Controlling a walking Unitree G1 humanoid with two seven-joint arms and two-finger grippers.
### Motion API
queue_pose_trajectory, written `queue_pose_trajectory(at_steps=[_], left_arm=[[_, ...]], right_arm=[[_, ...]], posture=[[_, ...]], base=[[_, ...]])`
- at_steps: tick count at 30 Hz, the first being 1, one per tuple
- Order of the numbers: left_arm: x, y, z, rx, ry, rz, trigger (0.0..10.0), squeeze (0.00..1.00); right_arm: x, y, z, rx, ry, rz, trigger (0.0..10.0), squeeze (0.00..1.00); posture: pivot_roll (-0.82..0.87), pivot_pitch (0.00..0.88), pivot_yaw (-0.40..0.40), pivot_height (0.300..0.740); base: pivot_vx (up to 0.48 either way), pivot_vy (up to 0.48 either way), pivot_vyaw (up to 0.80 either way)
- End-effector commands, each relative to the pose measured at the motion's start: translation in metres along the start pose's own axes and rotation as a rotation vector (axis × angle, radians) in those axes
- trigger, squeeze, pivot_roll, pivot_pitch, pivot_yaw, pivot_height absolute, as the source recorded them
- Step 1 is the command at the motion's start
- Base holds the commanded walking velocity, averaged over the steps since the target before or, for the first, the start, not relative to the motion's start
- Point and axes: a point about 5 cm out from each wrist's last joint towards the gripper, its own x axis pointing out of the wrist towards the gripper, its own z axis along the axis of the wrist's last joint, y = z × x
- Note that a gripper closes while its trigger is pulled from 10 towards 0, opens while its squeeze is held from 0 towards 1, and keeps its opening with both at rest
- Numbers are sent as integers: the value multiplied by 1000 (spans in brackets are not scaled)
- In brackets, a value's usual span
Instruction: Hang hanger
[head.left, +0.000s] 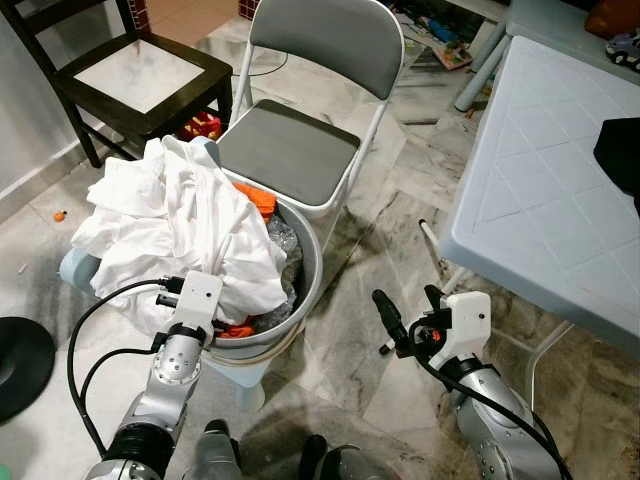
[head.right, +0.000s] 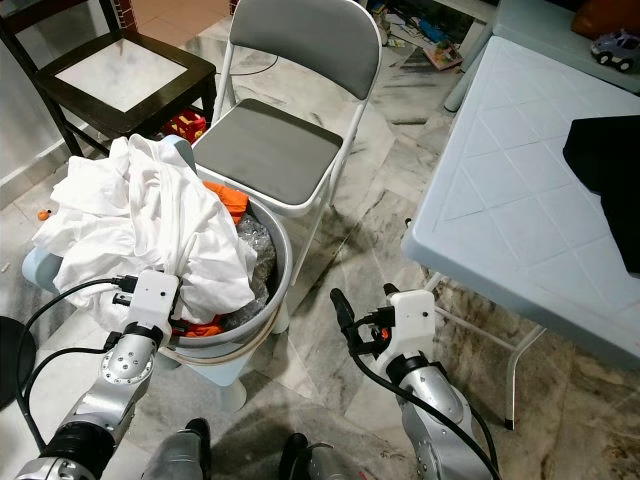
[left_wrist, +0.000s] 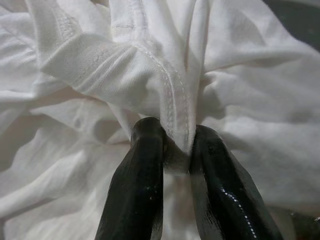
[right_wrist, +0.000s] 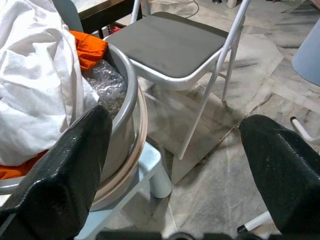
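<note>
Left wrist view: left claw (left_wrist: 176, 145) pinching white shirt (left_wrist: 150, 70) seam; right claw (right_wrist: 175, 165) wide apart, nr basin (right_wrist: 125, 95).

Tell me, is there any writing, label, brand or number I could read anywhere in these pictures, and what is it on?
None can be read.
The white garment pinched by the left gripper shows only plain stitching, no tag.
The grey basin, folding chair and plastic table bear no lettering.
The clutter on the far floor is too small and blurred to read.
</note>
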Motion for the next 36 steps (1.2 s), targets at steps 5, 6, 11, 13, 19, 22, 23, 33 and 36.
queue_pose_trajectory(at_steps=[5, 6, 11, 13, 19, 22, 23, 33, 36], left_arm=[[1, -8, 7, -27, -7, -6, 10000, 804], [1, -8, 7, -27, -7, -4, 10000, 769], [8, -9, 8, -62, 22, 32, 10000, 655], [12, -10, 10, -72, 31, 43, 10000, 929], [19, -13, 15, -76, 45, 34, 10000, 0], [23, -18, 18, -119, 44, 3, 0, 0], [23, -19, 18, -129, 49, -5, 0, 0], [23, -17, 14, -122, 60, 1, 0, 0], [23, -14, 14, -124, 56, 8, 0, 0]], right_arm=[[-3, -4, -3, -4, 19, -10, 10000, 863], [-3, -4, -3, -5, 19, -10, 10000, 859], [-3, -6, -2, -9, 18, -10, 10000, 863], [-2, -6, -1, -11, 17, -10, 10000, 867], [-2, -6, -1, -13, 14, -12, 10000, 867], [-1, -7, 0, -15, 11, -16, 10000, 871], [-1, -8, 0, -16, 9, -18, 10000, 867], [0, -11, 2, -20, 0, -34, 10000, 867], [1, -11, 2, -19, -2, -35, 10000, 867]], posture=[[231, 231, -204, 740], [231, 231, -204, 740], [226, 224, -207, 740], [223, 220, -206, 740], [218, 209, -201, 740], [218, 205, -198, 740], [217, 201, -195, 740], [225, 188, -185, 740], [230, 185, -185, 740]], base=[[0, 0, 0], [0, 0, 0], [0, 0, 0], [0, 0, 0], [0, 0, 0], [0, 0, 0], [0, 0, 0], [0, 0, 0], [0, 0, 0]])
